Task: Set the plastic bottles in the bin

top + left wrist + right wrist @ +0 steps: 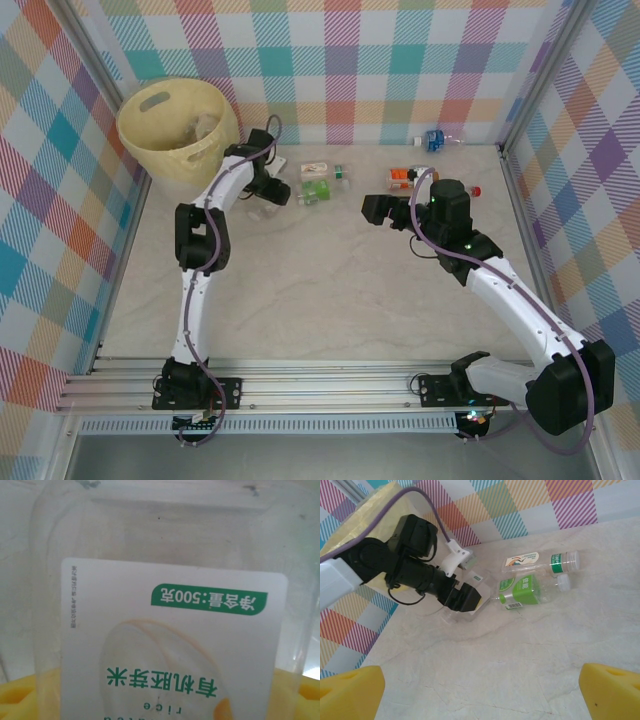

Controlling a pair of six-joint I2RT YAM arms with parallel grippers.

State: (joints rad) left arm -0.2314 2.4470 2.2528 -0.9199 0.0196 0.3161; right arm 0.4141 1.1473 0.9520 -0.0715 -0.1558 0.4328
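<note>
A clear plastic bottle with a white label and green print lies on the table, close in front of the left wrist camera. My left gripper is down over it, just right of the pale yellow bin. Its yellow pads press the bottle's sides. In the right wrist view the same gripper covers that bottle. Two green-labelled bottles lie to its right. Orange-labelled bottles and a blue-labelled one lie further right. My right gripper hovers open at mid-table.
The bin holds at least one clear bottle. Checked walls close the table at the back and both sides. In the right wrist view a green-labelled bottle and a white-labelled one lie side by side.
</note>
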